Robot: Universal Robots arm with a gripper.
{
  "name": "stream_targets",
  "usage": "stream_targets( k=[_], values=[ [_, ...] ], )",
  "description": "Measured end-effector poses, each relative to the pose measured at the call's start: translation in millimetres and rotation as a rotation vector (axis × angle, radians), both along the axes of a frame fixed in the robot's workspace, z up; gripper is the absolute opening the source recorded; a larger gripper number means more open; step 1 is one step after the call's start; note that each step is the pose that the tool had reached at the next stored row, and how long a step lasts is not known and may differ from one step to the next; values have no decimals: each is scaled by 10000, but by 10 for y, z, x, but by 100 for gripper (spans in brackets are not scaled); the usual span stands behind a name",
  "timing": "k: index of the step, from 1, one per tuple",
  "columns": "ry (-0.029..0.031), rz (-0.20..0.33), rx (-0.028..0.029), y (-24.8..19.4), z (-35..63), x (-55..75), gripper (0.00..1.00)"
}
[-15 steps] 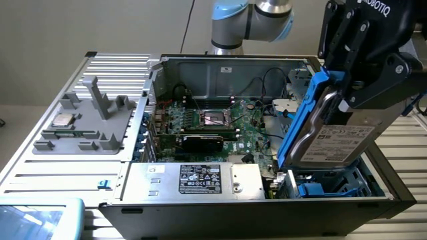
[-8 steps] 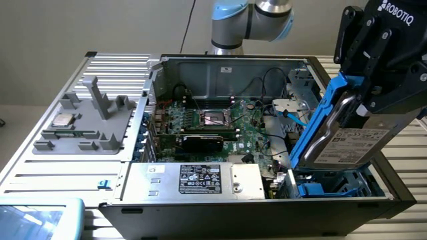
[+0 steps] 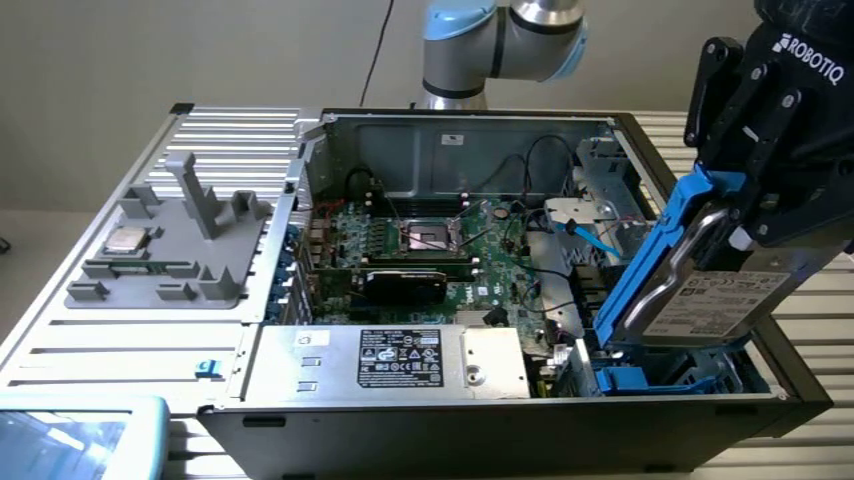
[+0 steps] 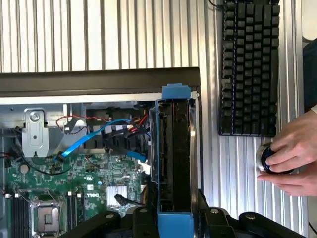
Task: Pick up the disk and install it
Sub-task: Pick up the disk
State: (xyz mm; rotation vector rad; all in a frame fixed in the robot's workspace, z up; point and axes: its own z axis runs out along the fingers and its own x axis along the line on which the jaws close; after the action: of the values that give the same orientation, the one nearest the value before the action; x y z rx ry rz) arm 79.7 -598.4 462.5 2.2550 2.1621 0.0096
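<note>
Over the bay (image 3: 643, 381), the disk (image 3: 721, 300) tilts beside cables (image 4: 91, 136).

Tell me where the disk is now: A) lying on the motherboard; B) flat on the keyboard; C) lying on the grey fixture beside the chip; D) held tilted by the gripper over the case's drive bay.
D: the gripper is clamped on the disk, which hangs tilted above the drive bay.
</note>
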Motion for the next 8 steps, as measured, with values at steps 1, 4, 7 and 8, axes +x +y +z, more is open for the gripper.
stream_targets(
  k=[1,4,7,8],
  values=[
    [0,-2,5,0,-18,11,37],
    [1,-8,13,0,-72,29,37],
    [1,-10,36,0,-128,33,37],
    [0,-8,43,0,-146,36,37]
  ],
)
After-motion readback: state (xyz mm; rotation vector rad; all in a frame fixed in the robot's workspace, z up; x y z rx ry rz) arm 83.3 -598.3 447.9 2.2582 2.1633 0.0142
